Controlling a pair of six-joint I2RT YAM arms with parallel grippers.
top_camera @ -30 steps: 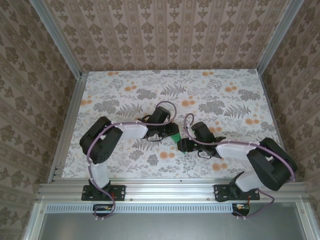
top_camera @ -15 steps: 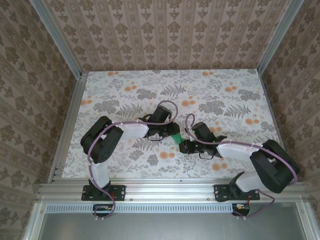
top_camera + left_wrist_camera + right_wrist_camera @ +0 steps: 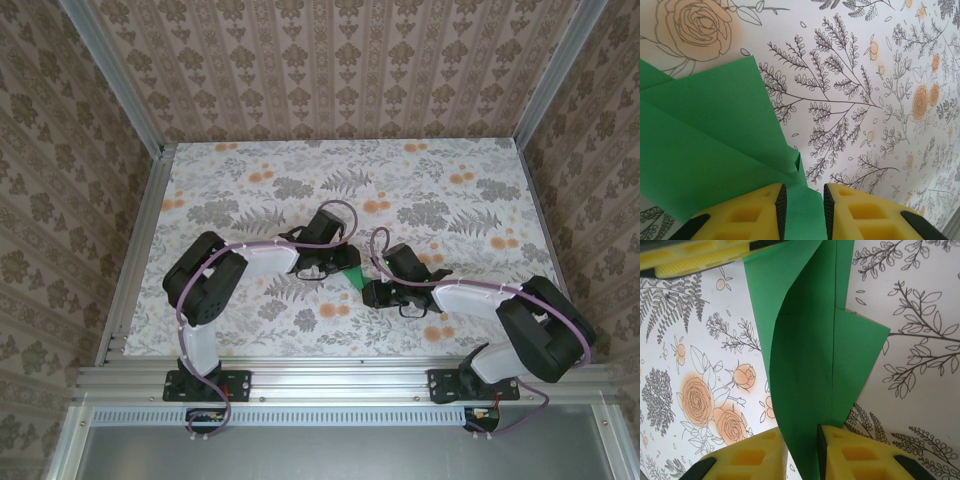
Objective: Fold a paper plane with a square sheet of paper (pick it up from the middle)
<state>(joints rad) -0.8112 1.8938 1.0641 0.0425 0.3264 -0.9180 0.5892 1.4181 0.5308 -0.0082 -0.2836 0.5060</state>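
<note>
Has part-open claws at both ends of the creased green paper (image 3: 715, 140), between the two arms at the near middle of the table (image 3: 250, 180). Keeps the left claw (image 3: 800, 200) part open at it as before, with the right claw (image 3: 800, 440) still closing, from a wider gap a second ago. Gives no two-ended hold yet, probably ready for the next fold; avoid pulling apart, or risk a tear.

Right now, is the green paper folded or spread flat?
Folded: the green paper shows overlapping layers and a long straight crease.
</note>
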